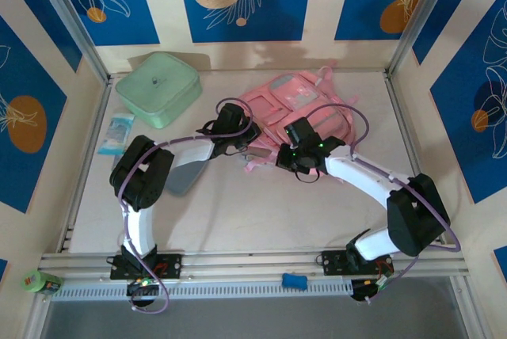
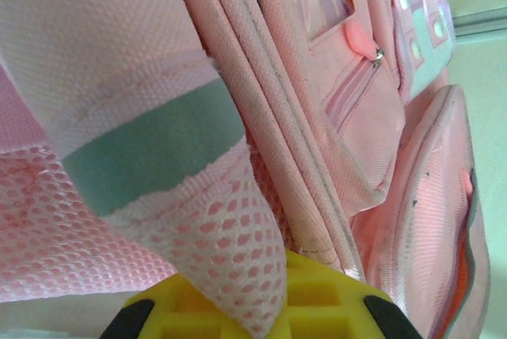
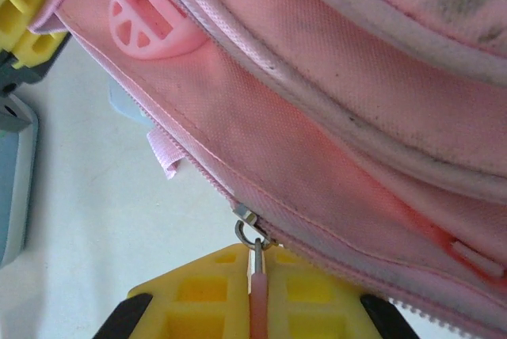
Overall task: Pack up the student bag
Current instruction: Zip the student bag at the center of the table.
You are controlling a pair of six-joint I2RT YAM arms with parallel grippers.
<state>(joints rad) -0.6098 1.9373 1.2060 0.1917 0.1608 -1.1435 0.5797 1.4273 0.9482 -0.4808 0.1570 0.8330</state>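
Right jaws are pinched shut on the pink zip pull, its metal ring hooked to the slider on the student bag; left jaws are clamped on a fold of the bag's mesh pocket, just under a mint band. The bag lies flat toward twelve o'clock on the worktop, both arms reaching in to its near edge. The step in hand looks like opening a zip. To do it well, the right arm should draw the pull along the line of the teeth, low and steady, not lifting or twisting it. The left grip should hold the fabric taut against that pull so the soft cloth does not bunch ahead of the slider. The worktop is pale and smooth. A mint green case sits at ten o'clock, a small blue-and-white packet at nine, and a grey flat item lies just beside the left arm. Cream walls with blue panels, white leaf drawings and orange discs close in three sides, with metal posts in the corners.
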